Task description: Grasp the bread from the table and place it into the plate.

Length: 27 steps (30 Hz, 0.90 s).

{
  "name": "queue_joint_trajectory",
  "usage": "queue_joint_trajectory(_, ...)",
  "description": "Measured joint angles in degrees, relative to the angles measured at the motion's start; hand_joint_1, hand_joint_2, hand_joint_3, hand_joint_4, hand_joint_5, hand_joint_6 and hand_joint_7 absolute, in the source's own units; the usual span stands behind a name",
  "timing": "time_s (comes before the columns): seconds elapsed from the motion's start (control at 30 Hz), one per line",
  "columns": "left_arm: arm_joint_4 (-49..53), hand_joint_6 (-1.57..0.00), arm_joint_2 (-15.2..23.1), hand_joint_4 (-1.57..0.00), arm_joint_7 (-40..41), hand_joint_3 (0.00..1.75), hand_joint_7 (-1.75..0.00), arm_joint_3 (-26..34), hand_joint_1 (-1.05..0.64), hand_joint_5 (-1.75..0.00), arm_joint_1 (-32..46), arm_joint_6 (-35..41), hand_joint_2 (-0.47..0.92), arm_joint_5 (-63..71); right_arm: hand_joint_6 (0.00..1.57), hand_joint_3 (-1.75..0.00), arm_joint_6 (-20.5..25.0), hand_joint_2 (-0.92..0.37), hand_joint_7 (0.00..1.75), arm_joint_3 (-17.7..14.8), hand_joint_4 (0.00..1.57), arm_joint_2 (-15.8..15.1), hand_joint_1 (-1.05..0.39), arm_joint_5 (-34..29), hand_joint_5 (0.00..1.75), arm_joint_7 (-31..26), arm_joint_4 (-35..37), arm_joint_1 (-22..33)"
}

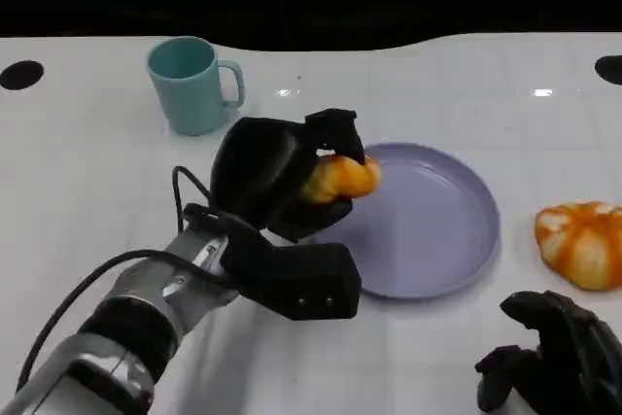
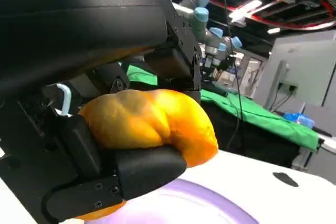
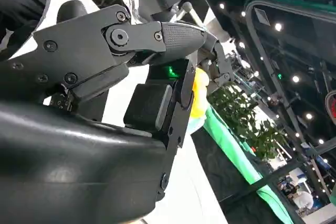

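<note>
My left robot hand (image 1: pixel 277 182) grips the bread (image 1: pixel 340 179), fingers wrapped over and under it, and holds it above the left rim of the purple plate (image 1: pixel 437 230). In my left wrist view the bread (image 2: pixel 152 121) sits clamped between my black fingers (image 2: pixel 142 169), with the plate's edge (image 2: pixel 210 203) just below. My right robot hand (image 1: pixel 559 362) hovers over the near right of the white counter (image 1: pixel 97 191), fingers curled in with nothing in them. A second orange bun (image 1: pixel 583 240) lies on the counter just right of the plate, apart from it. A teal mug (image 1: pixel 190 85) stands upright farther back, to the left of the plate.
</note>
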Motion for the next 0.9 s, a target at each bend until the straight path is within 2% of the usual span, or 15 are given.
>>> queue_joint_trajectory(0.27,6.09,-1.15,-6.63,-1.53,-2.2,1.37,-1.75,-2.82,-0.82,-1.75,-5.86,1.75,0.67,0.29,1.57,-0.42,-0.13,-0.83,0.18,0.16,1.57,0.0,-0.53,-0.33,0.59,-0.22,-0.14,0.03)
queue_joint_trajectory(0.33,7.38,-1.07,-7.66,-1.49,-2.74,1.35,-1.75,-3.31,-0.83,-1.75,-6.75,2.16,0.68,0.3,1.57,-0.42,-0.77,-0.82,0.17,0.13,1.57,-0.02,-0.54,-0.41,0.59,0.1,0.13,0.0)
queue_joint_trajectory(0.4,8.18,-1.05,-8.16,-1.46,-3.79,1.35,-1.75,-3.52,-0.83,-1.75,-7.23,2.72,0.69,0.27,1.57,-0.41,-0.85,-0.83,0.18,0.11,1.57,-0.02,-0.54,-0.41,0.59,0.11,0.32,-0.03)
queue_joint_trajectory(0.47,9.24,-0.98,-8.44,-1.33,-5.82,1.32,-1.73,-3.67,-0.84,-1.75,-7.77,3.39,0.73,0.15,1.57,-0.4,-0.87,-0.83,0.18,0.12,1.57,-0.03,-0.55,-0.46,0.59,0.1,0.35,-0.03)
queue_joint_trajectory(0.53,9.67,-0.88,-8.53,-1.16,-9.58,1.27,-1.59,-3.55,-0.85,-1.74,-8.42,3.59,0.67,-0.38,1.57,-0.4,-0.87,-0.84,0.18,0.13,1.57,-0.05,-0.53,-0.49,0.58,0.11,0.35,-0.02)
queue_joint_trajectory(0.57,9.8,-0.86,-8.54,-1.13,-11.68,1.25,-1.55,-3.48,-0.85,-1.74,-8.77,3.66,0.66,-0.71,1.57,-0.4,-0.85,-0.85,0.18,0.16,1.57,-0.05,-0.53,-0.49,0.58,0.11,0.34,-0.03)
queue_joint_trajectory(0.63,9.93,-0.57,-8.52,-0.94,-15.22,1.0,-1.38,-3.43,-0.87,-1.75,-9.38,4.08,0.6,-1.3,1.57,-0.4,-0.79,-0.85,0.19,0.2,1.57,-0.04,-0.55,-0.49,0.6,0.09,0.32,-0.01)
queue_joint_trajectory(0.67,9.94,-0.51,-8.5,-0.91,-16.49,0.94,-1.35,-3.59,-0.87,-1.75,-9.67,4.44,0.61,-1.26,1.57,-0.4,-0.84,-0.85,0.19,0.2,1.57,-0.04,-0.55,-0.5,0.6,0.09,0.32,-0.01)
queue_joint_trajectory(0.7,9.95,-0.29,-8.46,-0.68,-17.5,0.71,-1.34,-3.84,-0.92,-1.73,-9.97,4.64,0.71,-1.22,1.57,-0.4,-0.92,-0.86,0.19,0.2,1.57,-0.04,-0.55,-0.54,0.6,0.09,0.32,0.0)
queue_joint_trajectory(0.73,9.93,-0.12,-8.38,-0.41,-18.46,0.45,-1.28,-4.32,-0.97,-1.67,-10.32,4.94,0.84,-1.04,1.57,-0.4,-1.02,-0.85,0.19,0.2,1.57,-0.04,-0.55,-0.56,0.6,0.09,0.32,-0.01)
queue_joint_trajectory(0.77,9.91,-0.06,-8.24,-0.22,-19.75,0.36,-1.17,-4.9,-1.01,-1.62,-10.74,5.42,0.88,-0.51,1.57,-0.4,-1.07,-0.85,0.19,0.21,1.57,-0.04,-0.55,-0.57,0.6,0.1,0.32,-0.02)
queue_joint_trajectory(0.83,9.85,-0.01,-8.01,-0.05,-23.19,0.32,-0.83,-5.53,-1.04,-1.36,-11.44,6.67,0.91,-0.04,1.57,-0.39,-1.07,-0.85,0.2,0.21,1.57,-0.05,-0.55,-0.59,0.6,0.09,0.32,-0.01)
queue_joint_trajectory(0.87,9.74,-0.01,-7.85,-0.02,-24.9,0.32,-0.76,-5.77,-1.04,-1.31,-11.7,7.28,0.92,0.0,1.57,-0.39,-1.07,-0.85,0.2,0.21,1.57,-0.06,-0.55,-0.59,0.6,0.05,0.3,0.0)
queue_joint_trajectory(0.9,9.61,0.0,-7.73,-0.01,-26.32,0.35,-0.53,-5.9,-1.05,-1.13,-11.82,7.8,0.92,0.01,1.57,-0.39,-1.06,-0.85,0.2,0.22,1.57,-0.06,-0.55,-0.59,0.6,-0.05,0.24,0.02)
